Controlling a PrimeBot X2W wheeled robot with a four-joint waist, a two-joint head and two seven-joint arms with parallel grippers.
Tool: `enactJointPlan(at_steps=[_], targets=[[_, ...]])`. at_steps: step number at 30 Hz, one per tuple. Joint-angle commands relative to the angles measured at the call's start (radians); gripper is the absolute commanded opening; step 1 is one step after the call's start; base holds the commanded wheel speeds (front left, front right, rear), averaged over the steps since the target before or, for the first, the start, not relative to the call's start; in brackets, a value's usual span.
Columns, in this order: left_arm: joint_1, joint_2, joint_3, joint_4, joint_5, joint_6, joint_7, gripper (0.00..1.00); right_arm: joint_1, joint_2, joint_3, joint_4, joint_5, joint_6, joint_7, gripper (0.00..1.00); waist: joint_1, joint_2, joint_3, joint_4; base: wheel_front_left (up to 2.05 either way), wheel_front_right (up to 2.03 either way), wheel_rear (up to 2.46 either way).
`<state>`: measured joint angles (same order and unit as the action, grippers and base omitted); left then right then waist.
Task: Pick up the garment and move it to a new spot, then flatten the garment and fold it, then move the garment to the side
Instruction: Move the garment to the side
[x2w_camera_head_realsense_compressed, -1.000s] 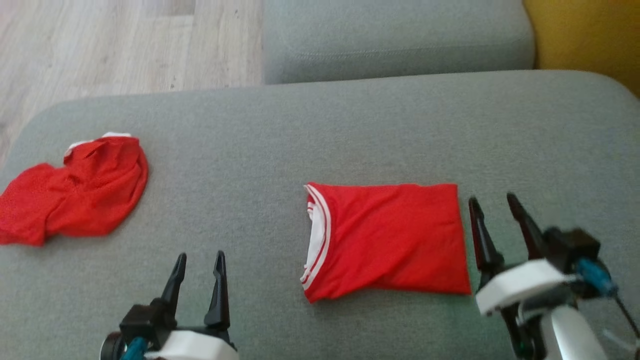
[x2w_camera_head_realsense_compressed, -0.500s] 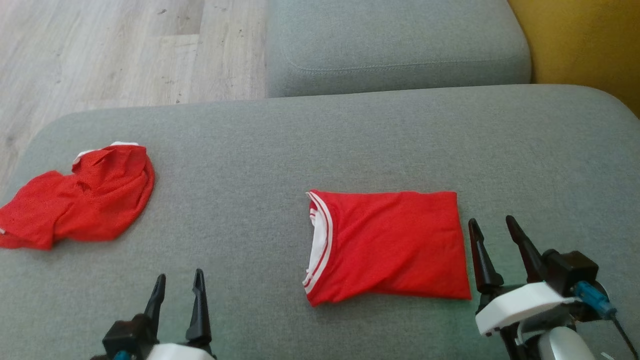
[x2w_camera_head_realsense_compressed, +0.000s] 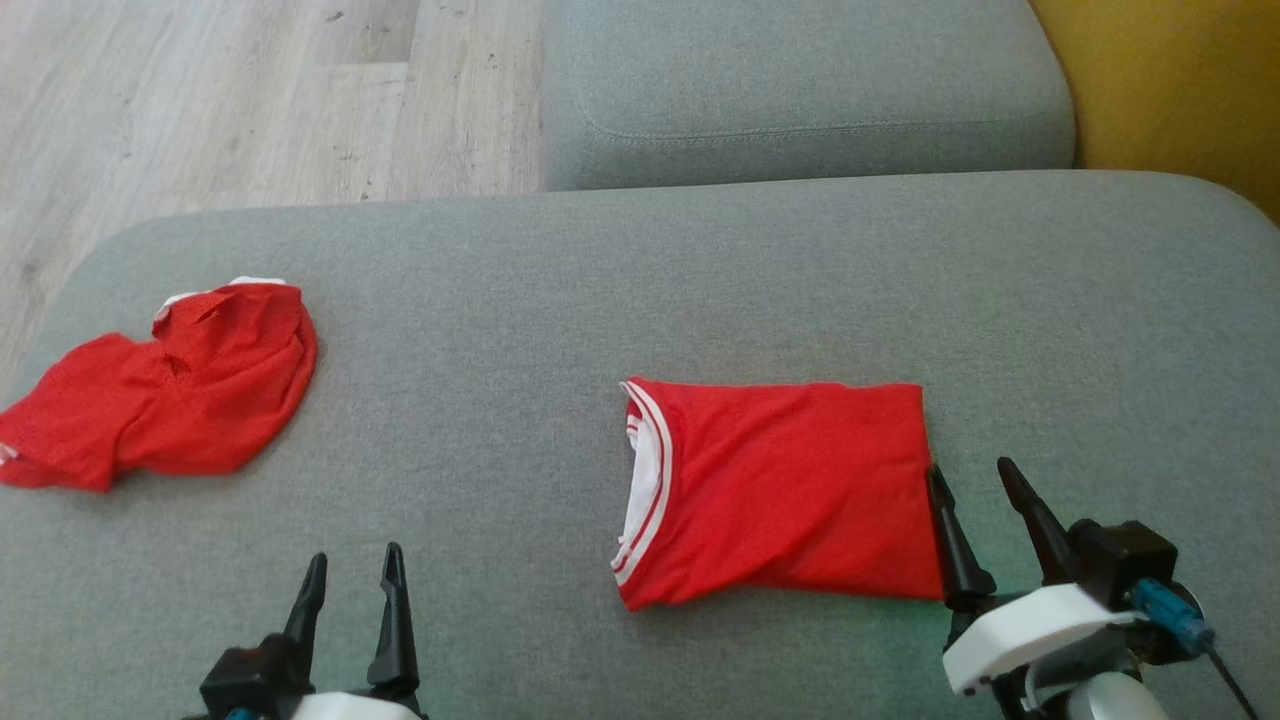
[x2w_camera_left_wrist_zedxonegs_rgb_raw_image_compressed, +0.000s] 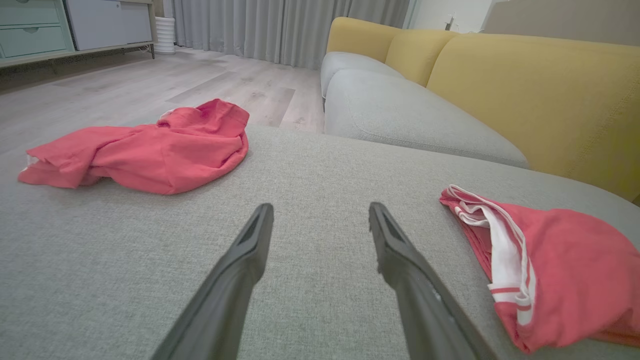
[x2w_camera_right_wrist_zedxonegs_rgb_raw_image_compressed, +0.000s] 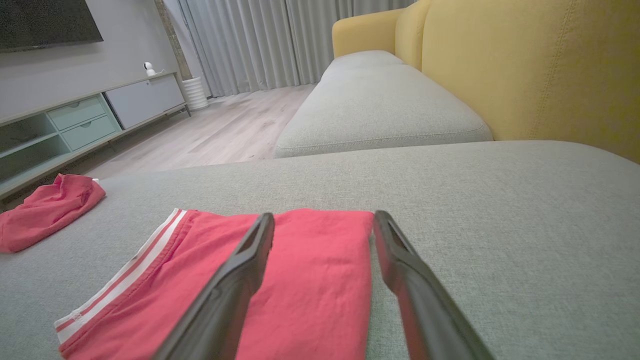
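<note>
Our folded shirt lies on the cushion, long axis left to right, its right edge between the spread fingers of our right claw (the nearer arm), while our left claw, likewise spread, sits well off its left.

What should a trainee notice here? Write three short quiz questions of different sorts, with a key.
1. True or false: the folded garment lies flat on the grey cushion.
2. The right gripper is: A) shut on the folded garment; B) open, at the folded garment's right edge; C) shut and empty.
3. On which side of the head view does the crumpled garment lie?
Key: 1 true; 2 B; 3 left.
</note>
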<state>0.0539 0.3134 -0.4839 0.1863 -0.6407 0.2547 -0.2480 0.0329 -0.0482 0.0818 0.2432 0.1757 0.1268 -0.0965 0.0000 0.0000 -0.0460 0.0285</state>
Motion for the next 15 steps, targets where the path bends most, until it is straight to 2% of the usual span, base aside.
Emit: enactJointPlan(at_steps=[1,10,15], targets=[[-0.035,0.009,0.044,-0.027,0.012,-0.003,-0.012,1.00,-0.032,-0.002,0.022,-0.028,-0.005,0.004,-0.003,1.00,0.0000,0.0000,0.000,0.000,0.00,0.00,0.00],[-0.035,0.005,0.043,-0.022,0.019,-0.008,-0.013,1.00,-0.039,-0.002,0.006,-0.020,-0.023,0.004,0.011,1.00,0.0000,0.0000,0.006,0.009,0.00,0.00,0.00],[-0.042,0.002,0.033,-0.027,0.029,-0.013,-0.013,1.00,-0.068,-0.002,-0.056,-0.011,-0.070,0.004,0.080,1.00,0.0000,0.0000,0.020,0.030,0.00,0.00,0.00]])
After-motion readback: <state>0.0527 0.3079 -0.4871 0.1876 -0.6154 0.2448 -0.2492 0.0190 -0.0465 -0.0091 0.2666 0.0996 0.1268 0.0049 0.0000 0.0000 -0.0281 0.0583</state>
